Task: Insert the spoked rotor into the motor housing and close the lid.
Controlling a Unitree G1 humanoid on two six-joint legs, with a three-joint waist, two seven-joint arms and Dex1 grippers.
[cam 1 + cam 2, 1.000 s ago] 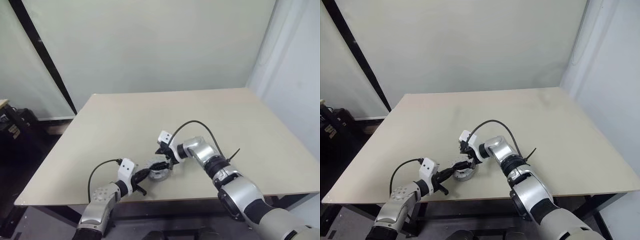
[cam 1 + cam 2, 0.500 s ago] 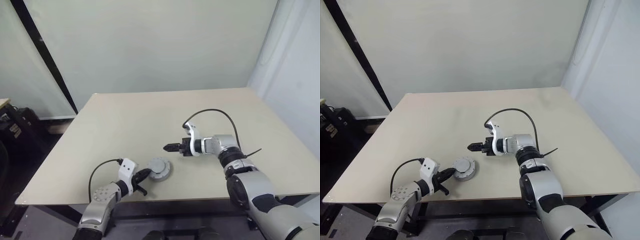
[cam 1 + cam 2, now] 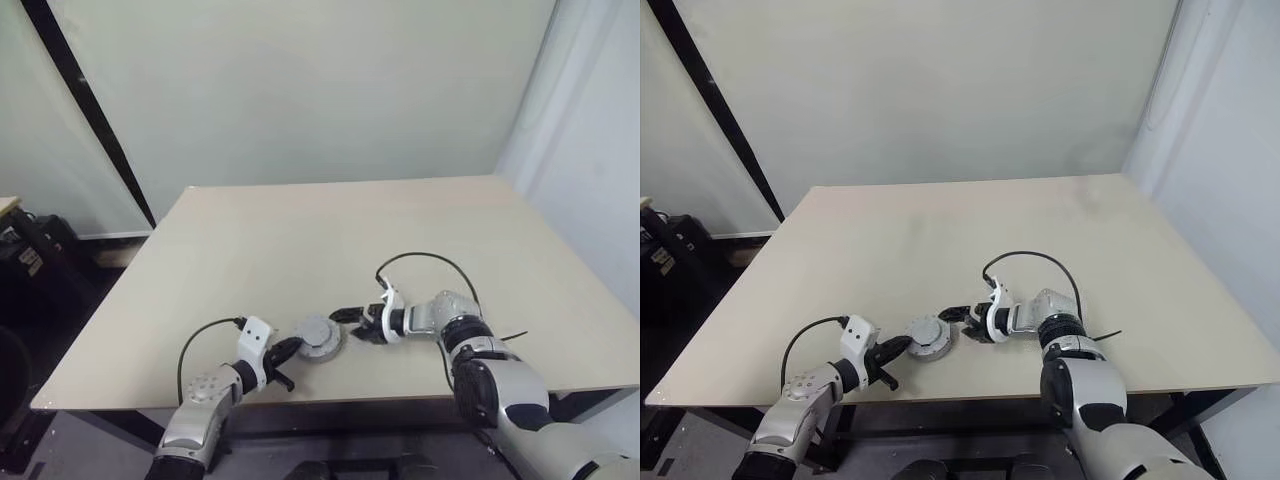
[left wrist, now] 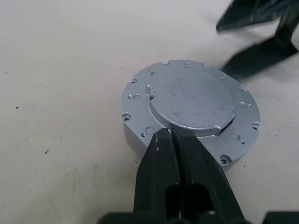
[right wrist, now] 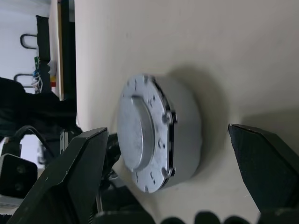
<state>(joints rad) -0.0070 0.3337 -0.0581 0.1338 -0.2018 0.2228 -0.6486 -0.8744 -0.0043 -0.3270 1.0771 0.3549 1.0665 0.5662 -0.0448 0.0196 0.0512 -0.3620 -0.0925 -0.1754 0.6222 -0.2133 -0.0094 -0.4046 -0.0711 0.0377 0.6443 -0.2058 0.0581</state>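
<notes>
The motor housing (image 3: 320, 338) stands near the table's front edge as a round grey block, and the lid (image 4: 191, 100) lies flat on top of it. The spoked rotor is hidden. My left gripper (image 4: 171, 134) is shut, its tips resting against the edge of the lid's raised centre from the housing's left. My right gripper (image 3: 352, 322) is open just to the right of the housing, pointing left at it. Its two fingers (image 5: 81, 172) stand wide apart on either side of the housing's wall (image 5: 184, 130) without touching it.
The pale table (image 3: 350, 230) stretches far behind and to both sides of the housing. A cable (image 3: 425, 258) loops up from my right wrist. The table's front edge runs close below both grippers.
My right gripper left the top of the housing, swung up and to the right, then rolled and sank beside the housing's right side. The lid stayed on the housing. My left gripper has not moved.
</notes>
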